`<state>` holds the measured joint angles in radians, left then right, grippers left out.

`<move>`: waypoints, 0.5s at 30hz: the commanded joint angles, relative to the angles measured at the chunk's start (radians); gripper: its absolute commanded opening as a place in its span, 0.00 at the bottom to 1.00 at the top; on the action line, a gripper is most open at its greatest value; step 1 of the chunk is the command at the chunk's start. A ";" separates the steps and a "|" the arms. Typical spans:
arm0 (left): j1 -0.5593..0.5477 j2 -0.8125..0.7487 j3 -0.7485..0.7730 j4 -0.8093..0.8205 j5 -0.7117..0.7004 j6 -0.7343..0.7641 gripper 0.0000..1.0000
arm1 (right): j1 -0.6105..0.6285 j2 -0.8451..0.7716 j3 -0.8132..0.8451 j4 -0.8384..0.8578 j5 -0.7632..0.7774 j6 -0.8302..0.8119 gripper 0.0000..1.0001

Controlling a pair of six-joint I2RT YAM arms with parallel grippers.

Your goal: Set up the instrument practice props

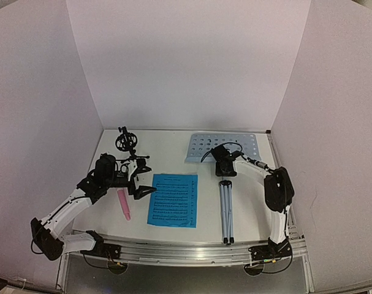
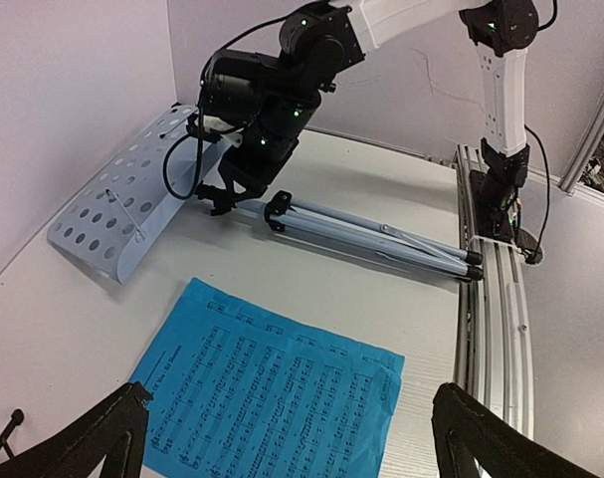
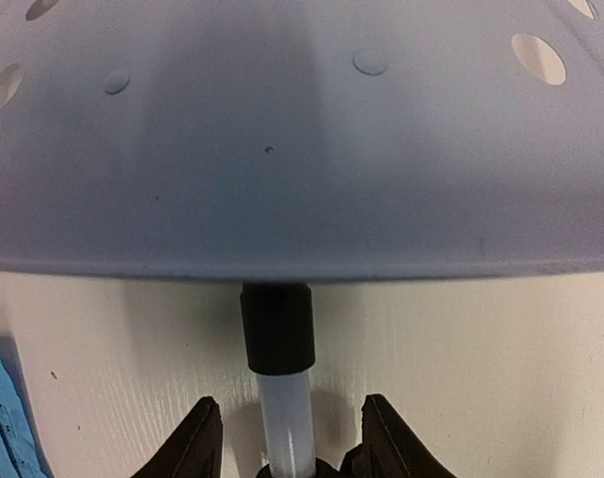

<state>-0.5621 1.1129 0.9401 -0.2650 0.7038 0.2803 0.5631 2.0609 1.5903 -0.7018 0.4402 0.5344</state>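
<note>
Right gripper [image 3: 290,408] nearest in my wrist feed: jaws parted, straddling pale tube of silver tripod music stand [image 1: 226,211] just under black collar [image 3: 278,327]. Gaps both sides, nothing clamped. Stand lies flat right of blue sheet-music page [image 1: 173,199], long axis near-to-far, perforated pale desk [image 1: 201,147] at far end. Jaws sit across that axis; I judge closing comes next. Left gripper [image 2: 290,398] released, empty, by page's far-left corner. Pink stick microphone [image 1: 124,204] left of page.

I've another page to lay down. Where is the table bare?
Bare: the narrow strip between the blue sheet-music page and the silver tripod stand legs; also right of those legs. Crowded: left, around the pink stick microphone and left gripper.
</note>
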 commanded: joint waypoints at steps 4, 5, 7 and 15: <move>-0.001 -0.038 -0.009 0.059 -0.038 0.037 1.00 | 0.004 0.020 -0.063 0.146 0.050 0.024 0.47; -0.001 -0.040 -0.009 0.060 -0.043 0.037 1.00 | 0.004 0.018 -0.077 0.152 0.055 0.037 0.47; -0.001 -0.043 -0.011 0.062 -0.051 0.037 1.00 | 0.005 0.015 -0.105 0.173 0.059 0.049 0.48; -0.001 -0.044 -0.012 0.067 -0.061 0.049 1.00 | 0.004 0.062 -0.125 0.203 0.029 0.057 0.48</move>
<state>-0.5621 1.0912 0.9340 -0.2338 0.6529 0.2997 0.5655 2.0810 1.4721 -0.5221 0.4774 0.5604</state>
